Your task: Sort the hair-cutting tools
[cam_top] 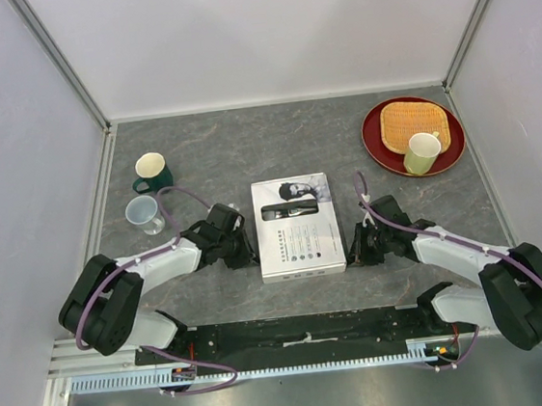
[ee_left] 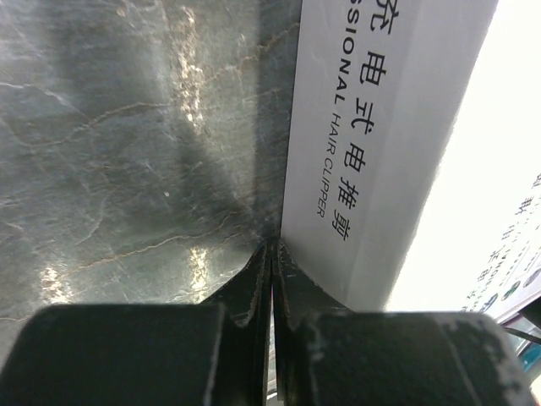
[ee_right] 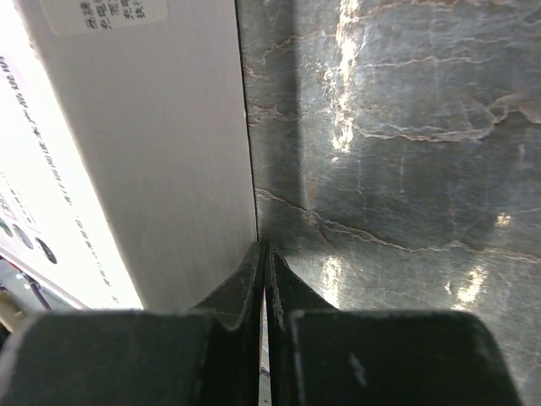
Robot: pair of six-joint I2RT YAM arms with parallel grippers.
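- Left gripper (ee_left: 270,254) is closest in its wrist view: jaws pressed together with only a hairline between them and nothing held. The tips sit on the table (ee_left: 127,152) at the foot of the white box (ee_left: 372,152) side wall.
- Right gripper (ee_right: 264,254) is the mirror case: jaws clenched on nothing, tips at the seam where box wall meets table.
- Overhead view: the box lies flat at table centre, lid on, clipper print facing up. The left gripper is at its 9 o'clock side and the right gripper at its 3 o'clock side, both toward the near corners.
- Hair-cutting tools: none visible in any view. Judgement — they are inside the closed box; cannot confirm.
- Other items, not part of the job: green mug (cam_top: 151,172) and clear cup (cam_top: 143,214) at 10 o'clock of the box, well apart from it. A red plate (cam_top: 378,149) at 2 o'clock carries a woven mat (cam_top: 408,121) and a pale cup (cam_top: 422,152).
- Progress: nothing is out and nothing is sorted. Judged to be at the very start — the closed tips look placed to pry or lift the lid from both sides.
- Left to do: take the lid off, remove every piece, group them.
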